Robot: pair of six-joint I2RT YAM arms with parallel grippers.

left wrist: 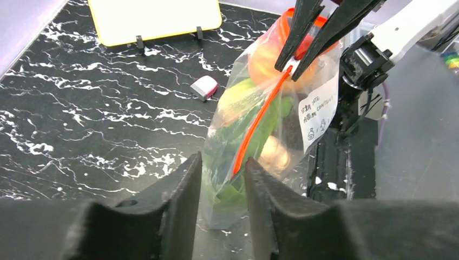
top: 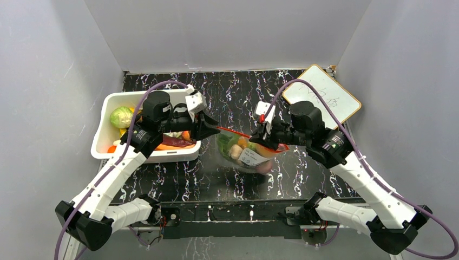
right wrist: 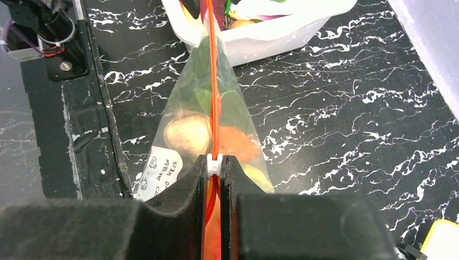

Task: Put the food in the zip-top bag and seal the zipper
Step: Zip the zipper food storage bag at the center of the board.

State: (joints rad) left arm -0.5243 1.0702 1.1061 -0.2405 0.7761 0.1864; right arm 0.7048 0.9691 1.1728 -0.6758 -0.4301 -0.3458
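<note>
Zipper strip [right wrist: 214, 108], narrow and red-orange, of clear crinkly food-filled bag [top: 243, 154], stretched crosswise above the black marbled bench's [top: 227, 92] middle: right gripper [right wrist: 215, 162] pinches the white slider partway along, left gripper's [left wrist: 223, 168] jaws stand parted astride one end.

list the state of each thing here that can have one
zip-top bag: stretched between both tools, food inside
zipper: looks closed between the tools, still open beyond the slider
left tool: slightly open, bag end between its fingers
right tool: shut on the zipper
white bin: open-topped, cabbage and other pieces inside
pink block: lying loose on the table
</note>
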